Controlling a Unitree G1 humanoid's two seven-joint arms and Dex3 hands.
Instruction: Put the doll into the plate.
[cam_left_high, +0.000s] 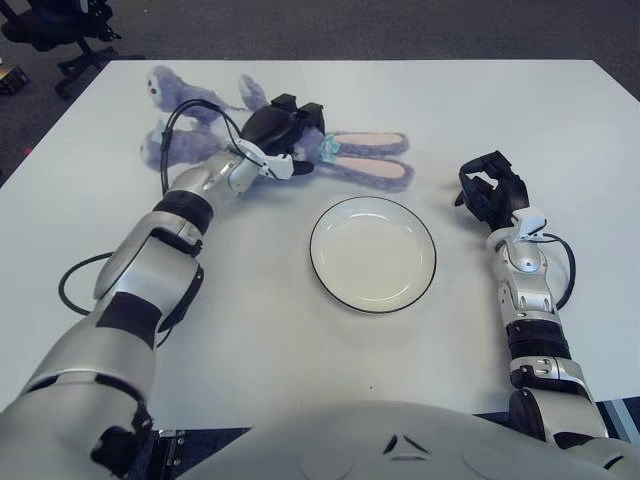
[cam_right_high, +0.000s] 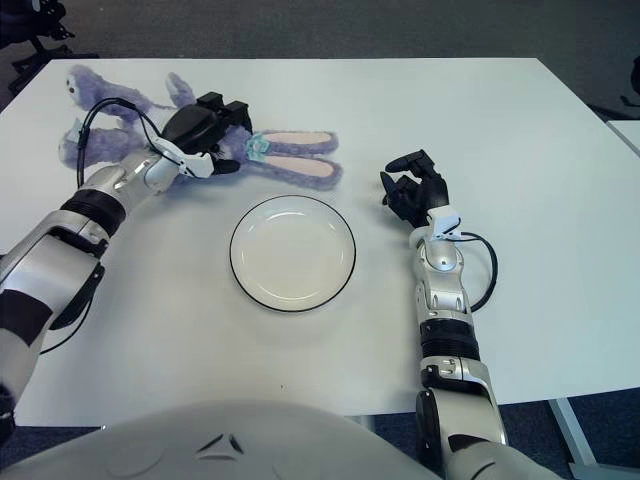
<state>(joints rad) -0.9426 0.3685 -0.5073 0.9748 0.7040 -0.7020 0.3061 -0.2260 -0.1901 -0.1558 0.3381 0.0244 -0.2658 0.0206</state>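
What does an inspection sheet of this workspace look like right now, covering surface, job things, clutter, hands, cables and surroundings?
Surface: white table, bare around the items.
Job's things: purple plush doll lying at the far left of the table, long ears pointing right; white plate with a dark rim, empty, near the middle and apart from the doll.
Clutter: nothing seen.
Hands: left hand is on the doll's middle, fingers curled over it; right hand shows right of the plate, fingers curled, holding nothing.
Cables: black cable loops at the left wrist; another by the right forearm.
Surroundings: dark carpet; office chair base at far left.
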